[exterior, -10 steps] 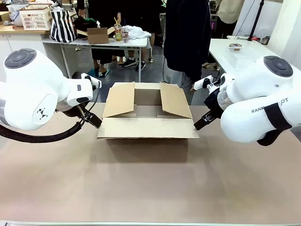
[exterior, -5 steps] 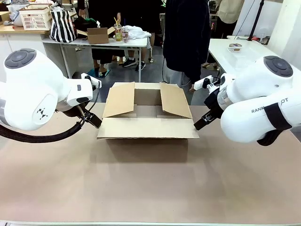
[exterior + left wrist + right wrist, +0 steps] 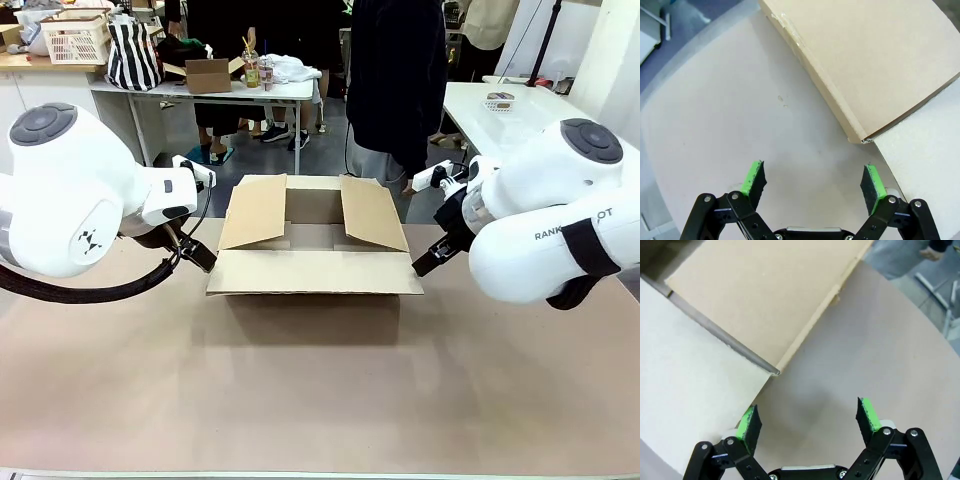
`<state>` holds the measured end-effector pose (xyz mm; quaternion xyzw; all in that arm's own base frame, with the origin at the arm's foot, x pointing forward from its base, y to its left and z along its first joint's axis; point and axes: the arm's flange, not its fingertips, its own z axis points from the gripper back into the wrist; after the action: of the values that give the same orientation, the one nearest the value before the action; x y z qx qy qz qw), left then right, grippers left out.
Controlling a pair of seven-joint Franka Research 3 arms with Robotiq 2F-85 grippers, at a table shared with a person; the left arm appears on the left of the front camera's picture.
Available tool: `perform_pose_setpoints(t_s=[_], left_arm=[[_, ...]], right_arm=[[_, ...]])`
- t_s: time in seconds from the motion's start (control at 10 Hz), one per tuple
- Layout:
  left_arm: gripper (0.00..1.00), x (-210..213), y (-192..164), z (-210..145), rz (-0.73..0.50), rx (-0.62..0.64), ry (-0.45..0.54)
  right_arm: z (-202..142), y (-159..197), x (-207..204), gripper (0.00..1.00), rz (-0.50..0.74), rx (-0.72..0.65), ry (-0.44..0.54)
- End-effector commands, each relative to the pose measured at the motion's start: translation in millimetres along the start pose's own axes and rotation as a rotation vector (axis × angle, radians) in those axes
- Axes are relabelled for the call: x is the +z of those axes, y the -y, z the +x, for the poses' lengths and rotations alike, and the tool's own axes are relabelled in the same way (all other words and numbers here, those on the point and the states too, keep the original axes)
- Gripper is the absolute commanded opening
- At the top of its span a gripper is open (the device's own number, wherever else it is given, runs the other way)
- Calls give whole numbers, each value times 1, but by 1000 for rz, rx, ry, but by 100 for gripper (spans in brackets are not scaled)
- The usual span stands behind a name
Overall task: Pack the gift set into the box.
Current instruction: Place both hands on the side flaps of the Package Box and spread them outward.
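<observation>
The box [image 3: 315, 245] is a brown cardboard carton in the middle of the table, its top flaps spread open. Its near flap lies folded out toward me. My left gripper [image 3: 200, 258] sits at the near left corner of that flap, and the left wrist view shows it open [image 3: 812, 182] with the box corner [image 3: 862, 140] just ahead of its right pad. My right gripper [image 3: 425, 262] is at the near right corner, open [image 3: 807, 420], with the box side [image 3: 770, 295] ahead and its flap beside the left pad. The gift set is out of view.
A person [image 3: 395, 80] in dark clothes stands at the far side behind the box. Background tables carry a basket [image 3: 75, 40], a striped bag [image 3: 132, 55] and a small carton [image 3: 208, 75]. A white table [image 3: 520, 105] is at far right. The brown tabletop [image 3: 320, 400] extends toward me.
</observation>
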<state>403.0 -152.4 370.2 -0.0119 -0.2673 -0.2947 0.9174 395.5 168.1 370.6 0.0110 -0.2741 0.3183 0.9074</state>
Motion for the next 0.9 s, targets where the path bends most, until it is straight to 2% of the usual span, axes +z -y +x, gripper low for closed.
perform_pose_setpoints(t_s=[0.0,0.1,0.3,0.4,0.5,0.6,0.7,0.8], left_arm=[[100,0,0,0,0,0,0],[100,30,-1,0,-33,-40,-40],[100,102,-10,-9,-108,-41,10],[100,138,-13,-18,-150,-38,98],[100,164,-11,-27,-220,-76,202],[100,177,-4,-34,-175,-84,259],[100,137,-7,18,-143,-45,119],[100,137,-7,18,-143,-45,119]], right_arm=[[0,0,0,100,0,0,0],[1,4,33,100,87,-43,-50],[-10,4,117,100,-39,-46,-71],[-20,-2,152,100,-126,-46,-63],[-30,-11,176,100,-152,-8,-28],[-39,-22,188,100,-142,44,33],[6,12,147,100,-96,-26,-41],[6,12,147,100,-96,-26,-41]])
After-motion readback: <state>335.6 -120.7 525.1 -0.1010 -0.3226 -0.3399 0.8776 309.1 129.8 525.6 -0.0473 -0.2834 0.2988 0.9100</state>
